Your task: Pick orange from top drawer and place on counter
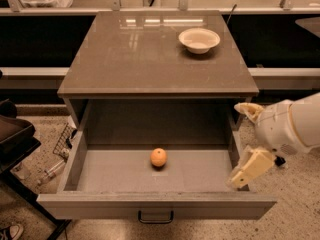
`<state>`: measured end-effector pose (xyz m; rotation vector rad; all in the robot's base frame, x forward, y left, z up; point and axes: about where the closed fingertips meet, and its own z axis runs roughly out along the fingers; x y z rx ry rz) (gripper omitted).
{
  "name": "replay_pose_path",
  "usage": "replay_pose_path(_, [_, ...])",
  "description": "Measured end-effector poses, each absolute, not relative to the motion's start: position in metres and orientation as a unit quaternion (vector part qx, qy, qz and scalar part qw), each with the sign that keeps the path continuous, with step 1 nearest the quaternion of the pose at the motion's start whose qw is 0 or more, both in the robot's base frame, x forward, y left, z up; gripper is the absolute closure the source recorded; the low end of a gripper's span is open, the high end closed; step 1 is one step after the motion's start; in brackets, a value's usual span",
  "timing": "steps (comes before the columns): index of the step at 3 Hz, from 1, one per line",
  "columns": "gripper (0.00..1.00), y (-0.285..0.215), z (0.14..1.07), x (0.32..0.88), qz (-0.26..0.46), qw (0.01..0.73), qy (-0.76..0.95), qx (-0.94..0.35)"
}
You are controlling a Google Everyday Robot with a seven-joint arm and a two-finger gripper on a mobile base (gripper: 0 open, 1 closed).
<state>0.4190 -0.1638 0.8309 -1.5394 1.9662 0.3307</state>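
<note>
The orange lies alone on the floor of the open top drawer, near its middle. The drawer is pulled fully out below the counter, and its dark handle shows on the front panel. My gripper is at the right, beside and over the drawer's right wall, well to the right of the orange. It is open and empty, with one cream finger up near the counter's edge and the other finger low by the drawer's front right corner.
A cream-white bowl stands on the counter at the back right. Shelving rails run behind the cabinet. A dark chair or cart and floor clutter lie to the left of the drawer.
</note>
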Motion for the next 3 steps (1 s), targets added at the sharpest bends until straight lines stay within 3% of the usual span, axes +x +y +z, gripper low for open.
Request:
replay_pose_path(1, [0.00,-0.134,0.795,0.438,0.168,0.382,0.714,-0.562])
replay_pose_path(3, [0.00,-0.126,0.795,0.447,0.165,0.403,0.700,-0.565])
